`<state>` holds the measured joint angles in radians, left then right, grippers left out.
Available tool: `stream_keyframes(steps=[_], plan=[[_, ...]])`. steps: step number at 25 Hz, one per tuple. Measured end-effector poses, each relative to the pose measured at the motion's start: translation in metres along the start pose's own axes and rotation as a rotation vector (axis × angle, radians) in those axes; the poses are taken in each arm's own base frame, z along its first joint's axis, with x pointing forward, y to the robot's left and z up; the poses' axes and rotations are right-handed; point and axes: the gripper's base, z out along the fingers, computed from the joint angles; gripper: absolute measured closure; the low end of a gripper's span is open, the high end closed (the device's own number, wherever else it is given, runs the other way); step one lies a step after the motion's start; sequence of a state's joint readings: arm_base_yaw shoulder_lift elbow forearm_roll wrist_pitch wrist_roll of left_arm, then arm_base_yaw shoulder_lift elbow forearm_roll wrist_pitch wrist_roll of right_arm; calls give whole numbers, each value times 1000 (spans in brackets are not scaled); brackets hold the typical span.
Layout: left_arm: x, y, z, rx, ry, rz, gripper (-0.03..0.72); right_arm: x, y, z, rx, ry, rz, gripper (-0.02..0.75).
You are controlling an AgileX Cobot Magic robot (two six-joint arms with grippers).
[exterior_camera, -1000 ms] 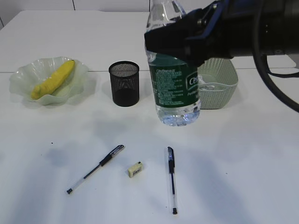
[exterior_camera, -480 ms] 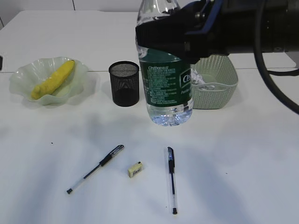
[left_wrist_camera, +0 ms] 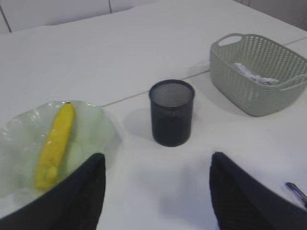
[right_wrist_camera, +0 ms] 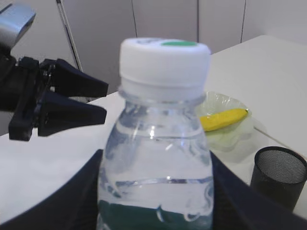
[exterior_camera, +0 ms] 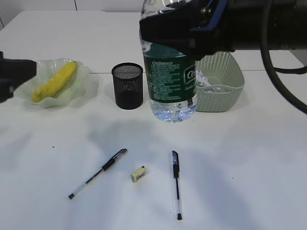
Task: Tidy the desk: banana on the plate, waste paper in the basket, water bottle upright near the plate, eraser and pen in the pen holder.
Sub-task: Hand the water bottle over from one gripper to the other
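White table (exterior_camera: 249, 158) | two pens (exterior_camera: 176, 184) | one eraser (exterior_camera: 138, 174) | right gripper (exterior_camera: 172, 33) holding bottle (exterior_camera: 171, 84) | left gripper (left_wrist_camera: 156, 191) wide

I see bottle (exterior_camera: 169, 72) upright, lifted | banana (exterior_camera: 54, 81) on plate (exterior_camera: 19, 79) | paper (exterior_camera: 207, 79) in basket (exterior_camera: 230, 81) | two pens (exterior_camera: 97, 173) (exterior_camera: 176, 184), eraser (exterior_camera: 138, 174) flat on counter (exterior_camera: 249, 163)

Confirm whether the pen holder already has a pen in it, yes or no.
No: in the left wrist view the pen holder stands empty, and both pens lie on the table.
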<state>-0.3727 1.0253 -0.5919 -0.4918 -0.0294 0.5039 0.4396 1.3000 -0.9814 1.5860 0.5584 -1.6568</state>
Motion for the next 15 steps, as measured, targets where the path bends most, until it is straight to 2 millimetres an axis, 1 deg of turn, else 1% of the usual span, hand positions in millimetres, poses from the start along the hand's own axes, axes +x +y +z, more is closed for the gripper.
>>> stream_keyframes(steps=[3, 7, 10, 15], plan=[[6, -18, -1, 57, -33, 28, 202, -1, -1, 0, 8, -11, -6, 357], [-1, -38, -4, 118, -135, 20, 201, -1, -2, 0, 19, -15, -25, 357], [-6, -48, -7, 150, -186, -35, 201, -3, -3, 0, 34, -33, -32, 357], [-7, -57, -10, 199, -193, -128, 201, -7, -5, 0, 55, -76, -67, 357]])
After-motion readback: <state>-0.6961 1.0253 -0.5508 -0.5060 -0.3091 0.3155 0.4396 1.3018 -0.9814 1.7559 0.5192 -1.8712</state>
